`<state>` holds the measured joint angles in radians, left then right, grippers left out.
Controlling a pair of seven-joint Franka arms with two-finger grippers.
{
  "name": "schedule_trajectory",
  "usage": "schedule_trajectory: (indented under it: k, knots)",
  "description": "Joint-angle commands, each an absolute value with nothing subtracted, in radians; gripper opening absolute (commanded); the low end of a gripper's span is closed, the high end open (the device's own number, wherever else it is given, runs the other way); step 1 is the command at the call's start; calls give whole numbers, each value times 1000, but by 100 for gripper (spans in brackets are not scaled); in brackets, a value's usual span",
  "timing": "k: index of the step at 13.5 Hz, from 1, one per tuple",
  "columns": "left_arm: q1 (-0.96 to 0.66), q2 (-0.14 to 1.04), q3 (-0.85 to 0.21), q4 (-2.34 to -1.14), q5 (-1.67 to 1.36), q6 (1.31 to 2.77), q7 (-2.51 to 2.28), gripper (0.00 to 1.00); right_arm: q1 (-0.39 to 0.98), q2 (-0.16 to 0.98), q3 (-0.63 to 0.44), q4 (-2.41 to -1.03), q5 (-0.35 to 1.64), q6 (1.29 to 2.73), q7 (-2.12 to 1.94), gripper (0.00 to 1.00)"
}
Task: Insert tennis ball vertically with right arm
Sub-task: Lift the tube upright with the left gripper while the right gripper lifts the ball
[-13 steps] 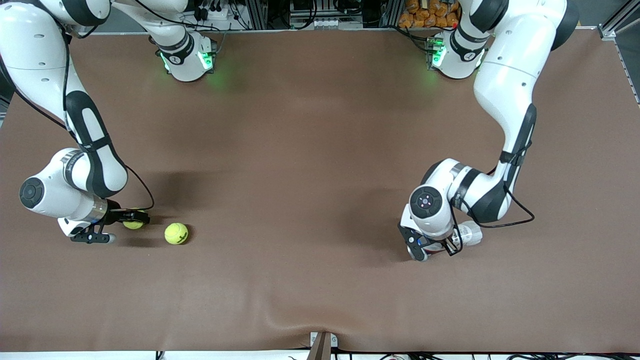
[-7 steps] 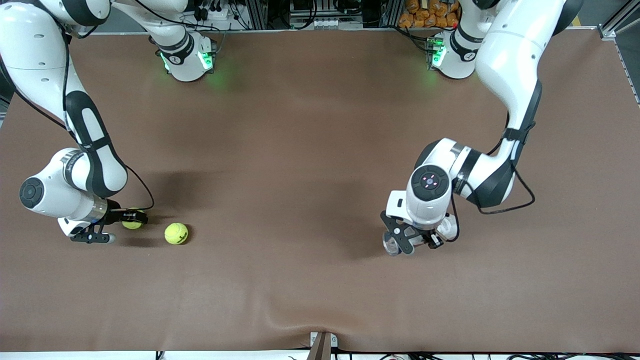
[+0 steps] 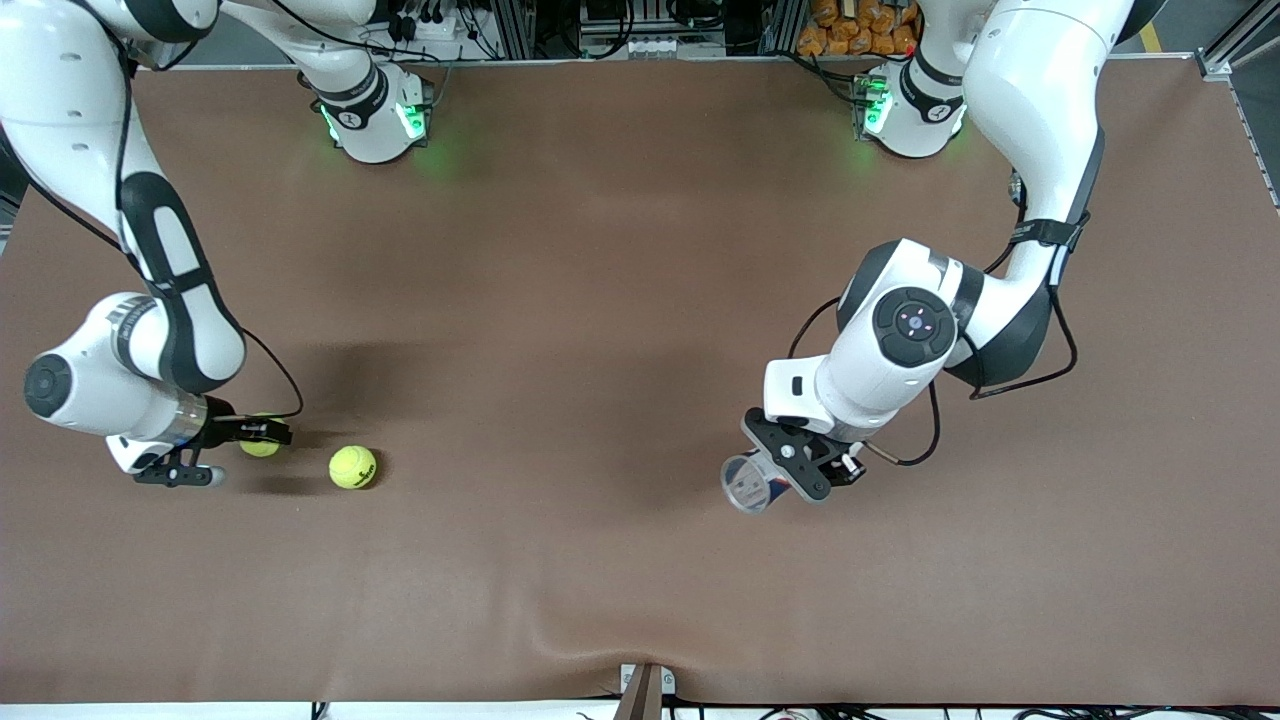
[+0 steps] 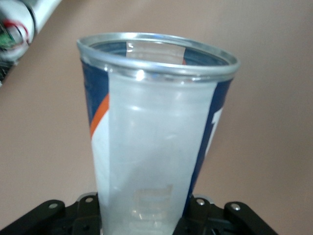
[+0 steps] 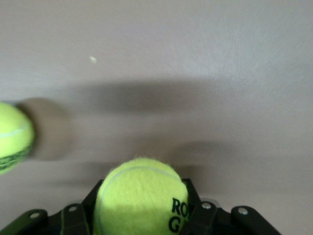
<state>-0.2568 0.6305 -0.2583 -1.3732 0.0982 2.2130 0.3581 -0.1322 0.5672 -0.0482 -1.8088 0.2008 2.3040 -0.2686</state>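
A yellow-green tennis ball (image 3: 260, 446) (image 5: 139, 196) sits between the fingers of my right gripper (image 3: 250, 438) (image 5: 142, 213), which is shut on it low over the brown mat at the right arm's end of the table. A second tennis ball (image 3: 352, 466) (image 5: 12, 134) lies loose on the mat beside it, toward the middle. My left gripper (image 3: 792, 466) (image 4: 146, 218) is shut on the base of a clear can (image 3: 745, 485) (image 4: 156, 137) with a metal rim and a blue and orange label. The can is held up and tilted, its open mouth showing to the front camera.
The brown mat (image 3: 560, 300) covers the whole table, with a wrinkle at its front edge (image 3: 560, 630). Both arm bases (image 3: 375, 115) stand along the edge farthest from the front camera. A metal bracket (image 3: 645, 685) sits at the middle of the front edge.
My right gripper has shut on the tennis ball. My left arm has lifted the can off the mat and carried it toward the middle of the table.
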Motion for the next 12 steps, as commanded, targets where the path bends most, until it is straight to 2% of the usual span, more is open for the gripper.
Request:
schedule_trajectory:
  k: [1,4,6,8,12]
  knots:
    - [-282,635,-264,-1381,11,2368,298,52,-133,438,-48,-1830,225,2229,-336,37]
    - [-346,658,-264,-1390,-49,2596,223,53,-124,315,-48,-1827,225,2137,-373,37]
    - [-391,684,-264,-1393,-54,2725,152,52,-108,240,-45,-1807,224,2062,-377,30]
    - [-435,742,-262,-1391,-52,2897,74,52,-75,200,-46,-1764,224,1975,-354,27]
    - [-504,880,-259,-1387,-60,3211,40,52,17,179,-48,-1703,209,1904,-202,27]
